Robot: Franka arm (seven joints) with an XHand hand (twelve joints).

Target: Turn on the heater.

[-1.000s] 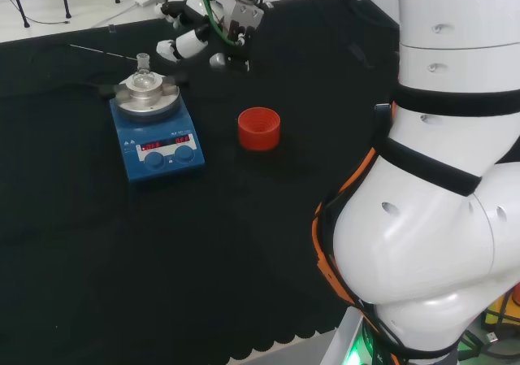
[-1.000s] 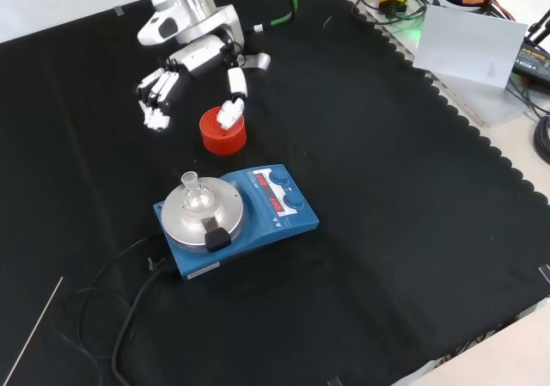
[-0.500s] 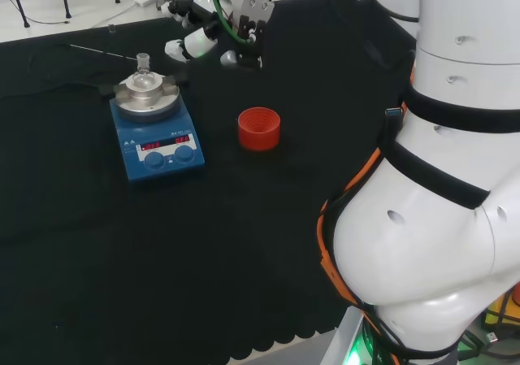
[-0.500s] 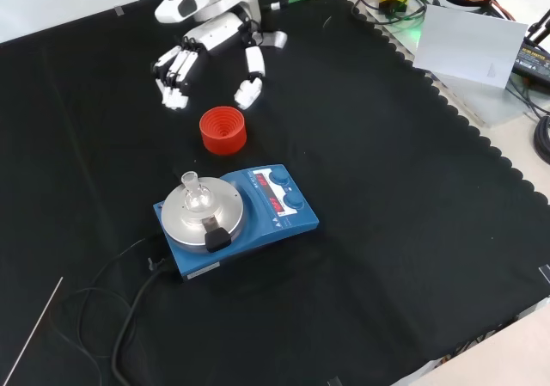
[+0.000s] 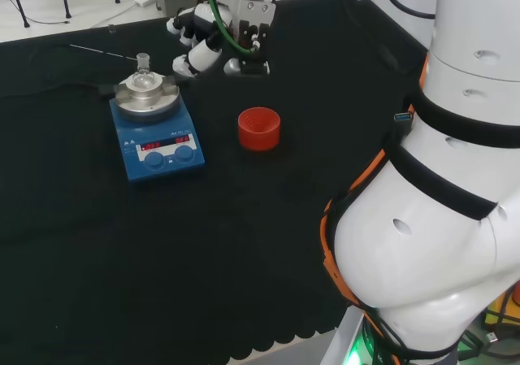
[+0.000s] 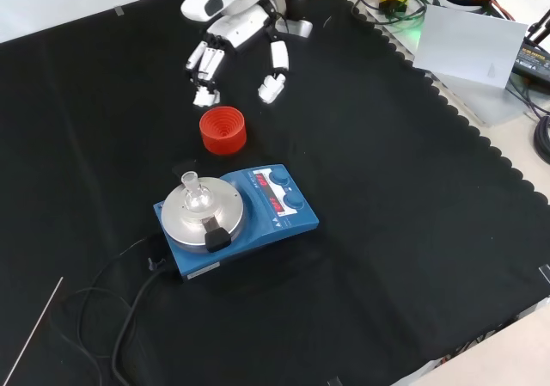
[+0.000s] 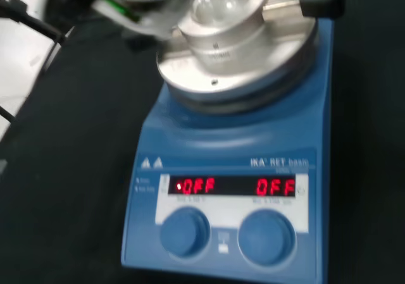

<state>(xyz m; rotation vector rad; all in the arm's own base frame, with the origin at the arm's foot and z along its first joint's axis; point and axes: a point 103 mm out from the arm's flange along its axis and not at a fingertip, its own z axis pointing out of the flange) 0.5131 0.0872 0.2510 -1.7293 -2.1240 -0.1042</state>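
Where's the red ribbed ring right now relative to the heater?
In the front view the red ribbed ring stands on the cloth just beyond the heater, between it and the robot hand. In the head view it is right of the heater.

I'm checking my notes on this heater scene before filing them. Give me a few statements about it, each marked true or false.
1. The hand holds the red ribbed ring. False: its fingers hang relaxed above the cloth, apart from the ring and holding nothing.
2. A small glass flask sits on the blue heater's metal plate. True.
3. In the wrist view the heater has two round knobs under its red display. True.
4. In the front view the red ribbed ring lies nearer the camera than the heater. False: it lies beyond the heater, between it and the hand.
5. A black cable runs from the heater across the cloth. True.
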